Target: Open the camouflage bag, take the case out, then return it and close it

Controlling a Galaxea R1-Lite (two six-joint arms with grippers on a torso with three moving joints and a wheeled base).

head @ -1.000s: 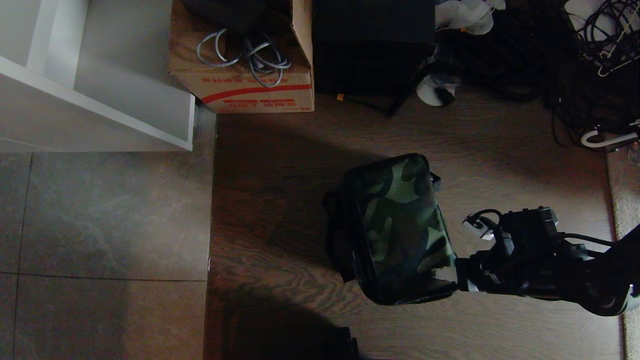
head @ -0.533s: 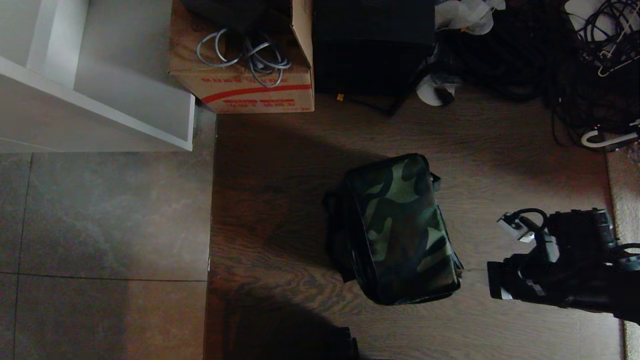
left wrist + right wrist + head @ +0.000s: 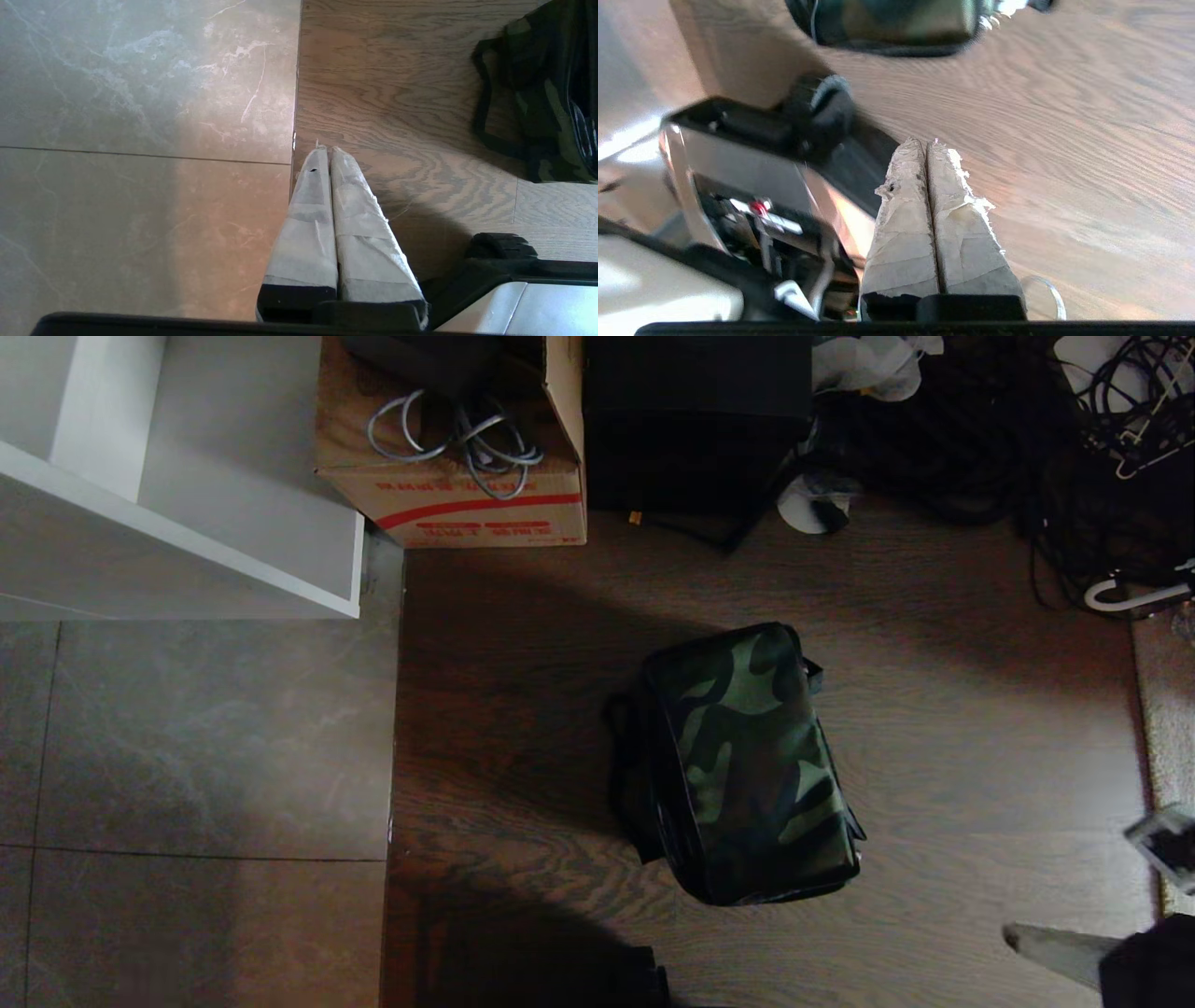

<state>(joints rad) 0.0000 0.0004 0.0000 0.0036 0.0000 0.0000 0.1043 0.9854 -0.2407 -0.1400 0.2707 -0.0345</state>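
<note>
I had the camouflage bag (image 3: 747, 765) lying with its lid down on the wooden floor (image 3: 980, 728), near the middle of the head view, well short of the cardboard box (image 3: 448, 476) and the tangle of cables (image 3: 1102, 448) behind it. Its long axis ran away from me, slanting slightly leftward at the far end. The right gripper (image 3: 930, 144) was raised at the near right, well apart from the bag, which lay forward and to its left; the left gripper (image 3: 324, 150) hung over the seam where tile met wood, the bag off to its side. Both pairs of taped fingers were pressed together, holding nothing. I judged the right arm nearer. The camouflage top panel looked flat but unzipped, black sides and strap showing, no case visible.
</note>
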